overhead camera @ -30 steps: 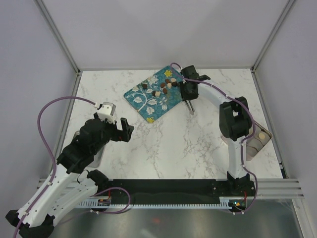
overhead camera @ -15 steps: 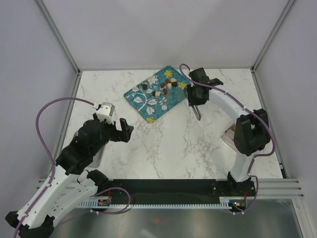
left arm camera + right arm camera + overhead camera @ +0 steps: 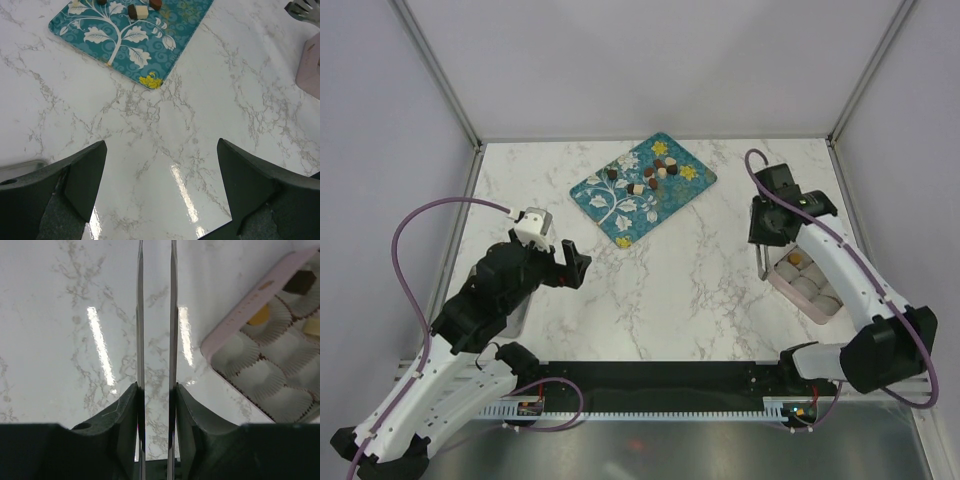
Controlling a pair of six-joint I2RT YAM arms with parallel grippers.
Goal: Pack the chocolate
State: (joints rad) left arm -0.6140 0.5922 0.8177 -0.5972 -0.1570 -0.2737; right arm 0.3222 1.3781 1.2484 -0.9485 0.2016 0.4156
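**1.** Chocolate (image 3: 651, 183): small dark brown, light brown and cream pieces, most of them clustered on the far half of the teal floral tray (image 3: 610, 207). 3 more (1 dark, 1 orange-yellow, 1 cream) sit in paper cups of the pink box (image 3: 239, 310) at the right side of the marble table (image 3: 700, 290).

**2.** Right jaws: closed on metal tongs (image 3: 140, 340), pressing the 2 blades to a narrow gap just left of the box. Whether the tips carry a piece cannot be told.

**3.** Left jaws: spread wide, empty, above bare table short of the tray
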